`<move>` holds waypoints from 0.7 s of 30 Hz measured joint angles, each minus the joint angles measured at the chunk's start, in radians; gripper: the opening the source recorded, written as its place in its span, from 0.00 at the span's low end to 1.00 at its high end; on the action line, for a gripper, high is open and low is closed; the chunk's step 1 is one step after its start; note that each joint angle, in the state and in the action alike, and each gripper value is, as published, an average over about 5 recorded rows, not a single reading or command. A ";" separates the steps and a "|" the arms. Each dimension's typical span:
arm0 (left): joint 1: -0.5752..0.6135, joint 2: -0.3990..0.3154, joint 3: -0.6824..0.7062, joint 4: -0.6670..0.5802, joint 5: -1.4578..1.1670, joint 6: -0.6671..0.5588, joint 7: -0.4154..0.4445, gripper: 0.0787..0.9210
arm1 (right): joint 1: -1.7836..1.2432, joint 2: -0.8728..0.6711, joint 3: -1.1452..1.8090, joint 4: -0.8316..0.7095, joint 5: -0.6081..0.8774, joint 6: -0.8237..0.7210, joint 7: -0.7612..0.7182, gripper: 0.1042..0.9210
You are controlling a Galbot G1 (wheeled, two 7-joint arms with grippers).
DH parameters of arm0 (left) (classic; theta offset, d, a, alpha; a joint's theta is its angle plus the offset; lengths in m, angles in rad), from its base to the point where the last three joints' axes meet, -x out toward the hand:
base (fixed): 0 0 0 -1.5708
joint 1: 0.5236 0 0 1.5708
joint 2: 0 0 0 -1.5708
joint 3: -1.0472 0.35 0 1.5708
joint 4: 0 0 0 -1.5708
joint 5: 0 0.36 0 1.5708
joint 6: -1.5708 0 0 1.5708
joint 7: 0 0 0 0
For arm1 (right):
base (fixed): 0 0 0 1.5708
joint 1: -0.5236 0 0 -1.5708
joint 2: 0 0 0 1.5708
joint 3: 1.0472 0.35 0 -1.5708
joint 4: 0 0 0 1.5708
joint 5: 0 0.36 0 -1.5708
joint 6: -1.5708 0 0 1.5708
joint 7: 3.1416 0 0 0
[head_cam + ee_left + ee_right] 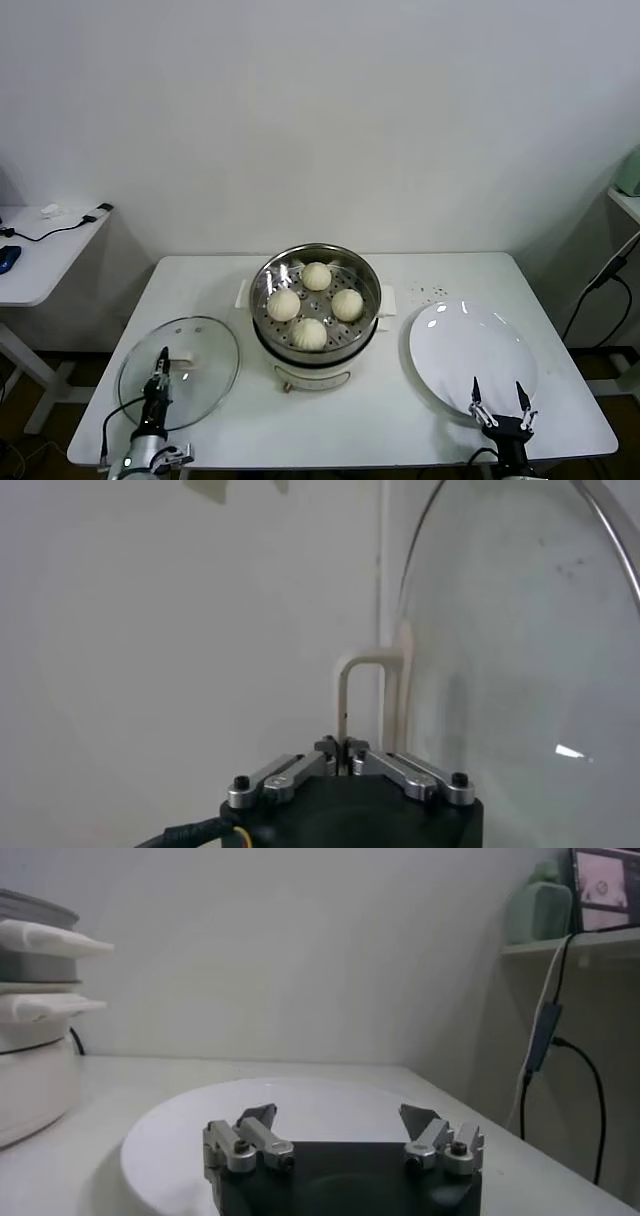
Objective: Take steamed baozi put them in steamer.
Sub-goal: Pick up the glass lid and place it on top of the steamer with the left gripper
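Head view: four baozi [316, 304] sit inside the steamer [316, 262], ahead of both grippers. The left gripper [161, 362] is pinched onto the glass lid [205, 378]; the right gripper [498, 392], fingers spread, hangs over the plate [470, 345].

Left wrist view: jaws closed on the lid's white handle [360, 695].

Right wrist view: the plate [300, 1103] lies beyond the spread fingers.

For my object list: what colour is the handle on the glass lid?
White, on the glass lid; the handle shows best in the left wrist view.
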 measured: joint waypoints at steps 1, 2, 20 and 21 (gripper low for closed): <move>0.002 -0.002 -0.002 -0.005 -0.001 -0.001 -0.001 0.07 | 0.000 0.000 0.000 0.000 0.000 0.000 0.000 0.88; 0.004 -0.003 -0.005 -0.012 -0.002 -0.002 -0.001 0.07 | -0.001 0.001 0.000 0.001 -0.001 0.000 0.000 0.88; 0.113 0.160 -0.049 -0.454 -0.215 0.174 0.293 0.07 | -0.009 -0.002 0.014 0.025 -0.030 -0.031 0.010 0.88; 0.113 0.172 -0.045 -0.485 -0.221 0.195 0.321 0.07 | -0.010 -0.001 0.015 0.029 -0.034 -0.034 0.010 0.88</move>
